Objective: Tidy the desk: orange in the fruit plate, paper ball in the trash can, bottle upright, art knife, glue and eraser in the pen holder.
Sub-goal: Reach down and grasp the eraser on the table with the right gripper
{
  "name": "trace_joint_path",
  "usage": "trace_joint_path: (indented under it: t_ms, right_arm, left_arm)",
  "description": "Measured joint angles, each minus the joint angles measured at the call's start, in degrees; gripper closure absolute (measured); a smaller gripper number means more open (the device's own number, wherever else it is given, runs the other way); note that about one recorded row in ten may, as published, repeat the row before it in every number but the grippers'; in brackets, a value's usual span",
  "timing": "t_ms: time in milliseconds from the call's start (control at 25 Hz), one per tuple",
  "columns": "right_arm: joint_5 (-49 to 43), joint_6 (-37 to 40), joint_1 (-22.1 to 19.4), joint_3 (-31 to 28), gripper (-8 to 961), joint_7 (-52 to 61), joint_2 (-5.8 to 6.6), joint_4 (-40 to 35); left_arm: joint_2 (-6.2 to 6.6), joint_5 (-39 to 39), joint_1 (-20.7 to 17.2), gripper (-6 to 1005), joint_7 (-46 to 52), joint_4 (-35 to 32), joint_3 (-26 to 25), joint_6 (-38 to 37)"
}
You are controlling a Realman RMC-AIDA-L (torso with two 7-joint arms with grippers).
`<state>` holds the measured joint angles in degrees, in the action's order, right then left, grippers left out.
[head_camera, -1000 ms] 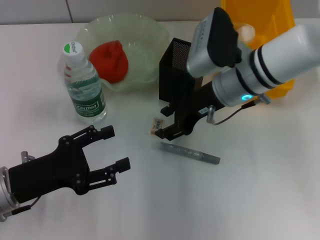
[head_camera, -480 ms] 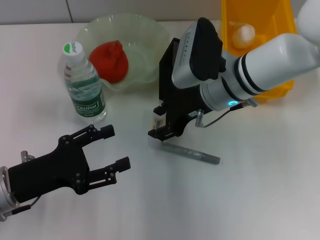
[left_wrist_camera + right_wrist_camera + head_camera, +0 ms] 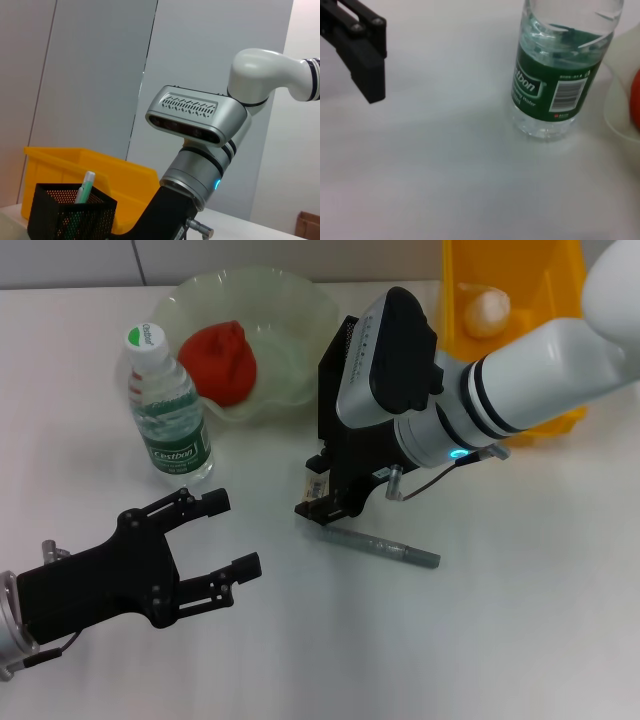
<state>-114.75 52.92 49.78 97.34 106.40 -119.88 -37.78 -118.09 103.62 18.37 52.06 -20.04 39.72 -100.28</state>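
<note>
Compared with a second ago, the right claw (image 3: 318,498) has dropped and swung toward my left, coming down around the eraser (image 3: 316,486) beside the pen holder (image 3: 340,405) to just above the surface (image 3: 520,580). I am seeing the small beige block between the open black fingers, so the claw is about to close on it, close to the left end of the grey art knife (image 3: 380,546), which is lying flat in front of the pen holder. I judge that this move is bringing the open claw to the eraser to grasp it, so the drop into the mesh cup is not yet done; the arm may be repositioning before lifting again.

Elsewhere the tidy-up is looking well advanced. The orange (image 3: 220,360) is sitting in the fruit plate (image 3: 290,300), the bottle (image 3: 168,410) is standing upright just in front of the plate, and a pale paper ball (image 3: 488,310) is lying inside the trash can (image 3: 560,280). In the left wrist view a green-capped stick (image 3: 85,187), possibly the glue, is standing in the holder.

The left claw (image 3: 228,535) is hovering idle at the near left of the surface, fingers spread wide and holding nothing.
</note>
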Motion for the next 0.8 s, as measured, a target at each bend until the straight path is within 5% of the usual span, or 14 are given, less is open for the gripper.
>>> trace_joint_path:
  t_ms: [800]
  right_arm:
    - [0.11, -2.99, -0.14, 2.88, 473, 0.10, 0.00, 0.36]
  left_arm:
    - [-0.01, 0.01, 0.02, 159, 0.08, 0.00, 0.00, -0.01]
